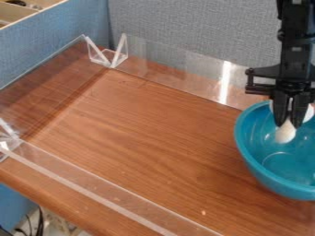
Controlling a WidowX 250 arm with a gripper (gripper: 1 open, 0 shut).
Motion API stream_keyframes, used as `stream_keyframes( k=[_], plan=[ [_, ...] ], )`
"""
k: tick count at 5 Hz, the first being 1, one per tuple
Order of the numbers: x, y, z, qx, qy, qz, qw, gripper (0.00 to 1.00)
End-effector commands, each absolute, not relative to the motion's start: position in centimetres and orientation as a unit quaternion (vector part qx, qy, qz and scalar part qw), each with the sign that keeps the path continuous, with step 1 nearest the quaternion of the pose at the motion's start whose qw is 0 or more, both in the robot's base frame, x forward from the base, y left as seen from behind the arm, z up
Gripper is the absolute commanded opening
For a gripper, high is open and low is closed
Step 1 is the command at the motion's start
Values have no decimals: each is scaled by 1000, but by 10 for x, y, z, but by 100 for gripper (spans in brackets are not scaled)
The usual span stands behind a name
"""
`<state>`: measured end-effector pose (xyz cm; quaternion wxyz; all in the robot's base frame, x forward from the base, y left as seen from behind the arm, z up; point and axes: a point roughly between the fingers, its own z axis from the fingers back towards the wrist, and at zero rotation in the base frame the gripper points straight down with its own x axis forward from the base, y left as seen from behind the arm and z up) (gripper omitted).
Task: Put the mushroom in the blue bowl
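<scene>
The blue bowl [274, 159] sits at the right edge of the wooden table, cut off by the frame's right side. Above its far side hangs my gripper [286, 116], a black arm coming straight down, shut on the mushroom [285, 130]. The cream-white mushroom hangs below the fingertips, inside the bowl's rim and clear of its floor. Its cap end and reddish patch are not distinguishable.
A clear acrylic wall [185, 69] runs along the back and front [87, 189] of the wooden table [135, 129]. A blue partition [55, 46] stands at the left and a grey panel behind.
</scene>
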<state>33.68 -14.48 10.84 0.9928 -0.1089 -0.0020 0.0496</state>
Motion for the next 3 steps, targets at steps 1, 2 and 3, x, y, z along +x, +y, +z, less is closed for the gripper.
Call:
stream_keyframes(
  k=[1,2,3],
  plan=[
    [341,-137,135,-123,-39,52,990,0],
    [341,-136,135,-125,-40,49,990,0],
    [341,-135,136,-126,-41,46,990,0]
  ],
)
